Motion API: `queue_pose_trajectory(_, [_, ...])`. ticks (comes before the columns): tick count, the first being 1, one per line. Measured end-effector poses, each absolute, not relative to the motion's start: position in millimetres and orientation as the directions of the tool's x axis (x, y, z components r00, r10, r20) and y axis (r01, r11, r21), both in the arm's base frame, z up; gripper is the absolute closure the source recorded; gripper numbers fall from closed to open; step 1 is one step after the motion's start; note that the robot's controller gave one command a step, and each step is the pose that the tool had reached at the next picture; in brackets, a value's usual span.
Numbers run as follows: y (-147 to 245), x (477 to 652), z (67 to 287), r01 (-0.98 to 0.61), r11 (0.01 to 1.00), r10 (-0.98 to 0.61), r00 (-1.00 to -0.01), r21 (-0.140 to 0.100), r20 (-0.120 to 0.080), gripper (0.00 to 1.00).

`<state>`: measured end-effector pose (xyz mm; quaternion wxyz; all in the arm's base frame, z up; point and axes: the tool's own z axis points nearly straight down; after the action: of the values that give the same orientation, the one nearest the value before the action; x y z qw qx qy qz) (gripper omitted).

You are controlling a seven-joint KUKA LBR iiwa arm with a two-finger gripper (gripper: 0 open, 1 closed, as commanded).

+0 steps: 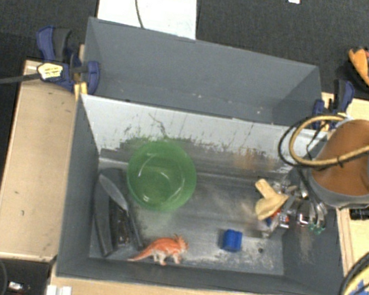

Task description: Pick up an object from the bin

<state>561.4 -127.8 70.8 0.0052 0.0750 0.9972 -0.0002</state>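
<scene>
thing: pale yellow lumpy piece [268,200] | where: right end of bin [202,77] | touching pincer [279,215]

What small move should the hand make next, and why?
Probably a slight shift toward the middle of the grey metal bin, centring the hand on the pale tan curved piece, which lies right against it near the right wall. Whether it is gripped cannot be told. The small blue block lies apart, nearer the front.

Pincer [276,217] at right end of bin [196,76], just beside tan object [268,200]; blue block [230,239] near.
</scene>
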Motion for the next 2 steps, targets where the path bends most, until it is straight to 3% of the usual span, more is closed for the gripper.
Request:
queue_pose_trajectory(1, [-148.1,538.6,70.8,-0.119,0.993,-0.119,-0.993,0.002,-0.013,1.00])
queue_pose_trajectory(2, [-147.9,538.5,71.2,-0.121,0.993,-0.120,-0.993,0.002,-0.013,1.00])
